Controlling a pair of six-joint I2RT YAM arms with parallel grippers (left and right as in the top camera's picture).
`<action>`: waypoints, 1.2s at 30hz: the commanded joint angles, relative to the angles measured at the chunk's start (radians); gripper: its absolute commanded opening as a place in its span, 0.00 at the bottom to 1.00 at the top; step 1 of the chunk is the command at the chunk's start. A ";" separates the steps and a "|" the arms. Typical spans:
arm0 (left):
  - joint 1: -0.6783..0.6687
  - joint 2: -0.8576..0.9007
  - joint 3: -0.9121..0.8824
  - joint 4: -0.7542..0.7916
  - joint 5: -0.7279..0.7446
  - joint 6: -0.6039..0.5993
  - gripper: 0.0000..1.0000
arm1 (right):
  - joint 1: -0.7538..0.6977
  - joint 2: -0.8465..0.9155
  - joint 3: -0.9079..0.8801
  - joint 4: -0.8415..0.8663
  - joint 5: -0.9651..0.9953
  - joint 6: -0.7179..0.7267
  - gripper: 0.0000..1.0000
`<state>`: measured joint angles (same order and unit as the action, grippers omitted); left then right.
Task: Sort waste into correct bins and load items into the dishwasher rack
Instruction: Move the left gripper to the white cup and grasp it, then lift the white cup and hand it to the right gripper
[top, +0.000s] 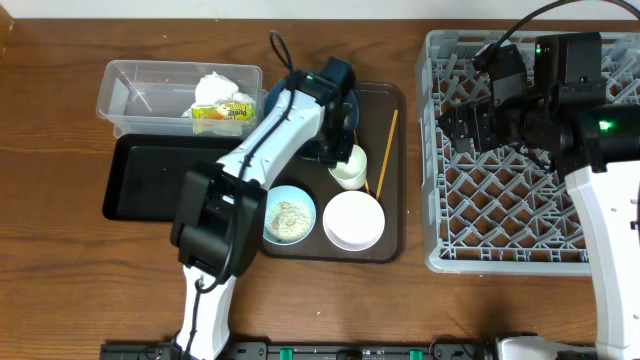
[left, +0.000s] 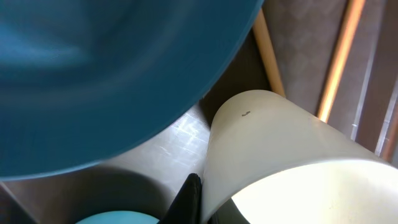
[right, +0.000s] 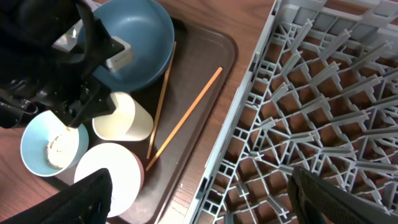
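The left gripper (top: 333, 150) sits low over the centre of the brown rectangular serving tray (top: 390, 205), between the round dark-blue plate (top: 272, 100) and the small white cup (top: 350, 168). The left wrist view shows one black fingertip (left: 189, 196) against the cup's outer wall near the rim. The cup is gripped. The cup lies tilted, its mouth facing the left gripper.

Two thin wooden chopsticks (top: 387, 150) lie slanted on the tray just right of the cup. Below it are the light-blue bowl (top: 308, 222), holding white rice-like scraps (top: 290, 213), and the white bowl (top: 353, 220), side by side.

At upper left, the clear rectangular plastic tub (top: 120, 80) holds the crumpled white paper napkin (top: 215, 88) and the yellow-green snack wrapper (top: 222, 113). The shallow black rectangular tray (top: 150, 180) lies just below it.

The right gripper (right: 202, 186) hangs over the upper-left part of the large light-grey lattice dishwasher rack (top: 500, 200), fingers spread wide and holding nothing (the rack fills the right of the frame).
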<state>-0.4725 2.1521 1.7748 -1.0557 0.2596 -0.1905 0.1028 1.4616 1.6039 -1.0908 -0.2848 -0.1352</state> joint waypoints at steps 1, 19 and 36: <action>0.050 -0.072 0.007 -0.008 0.139 -0.006 0.06 | 0.016 0.002 0.019 0.000 -0.012 0.046 0.91; 0.337 -0.256 0.005 -0.005 0.924 0.067 0.06 | 0.015 0.238 0.019 0.293 -0.875 -0.006 0.87; 0.338 -0.256 0.005 0.052 1.256 0.104 0.06 | 0.055 0.309 0.019 0.388 -1.216 -0.177 0.88</action>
<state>-0.1398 1.8935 1.7748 -1.0080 1.4284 -0.1036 0.1242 1.7695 1.6054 -0.7094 -1.4528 -0.2699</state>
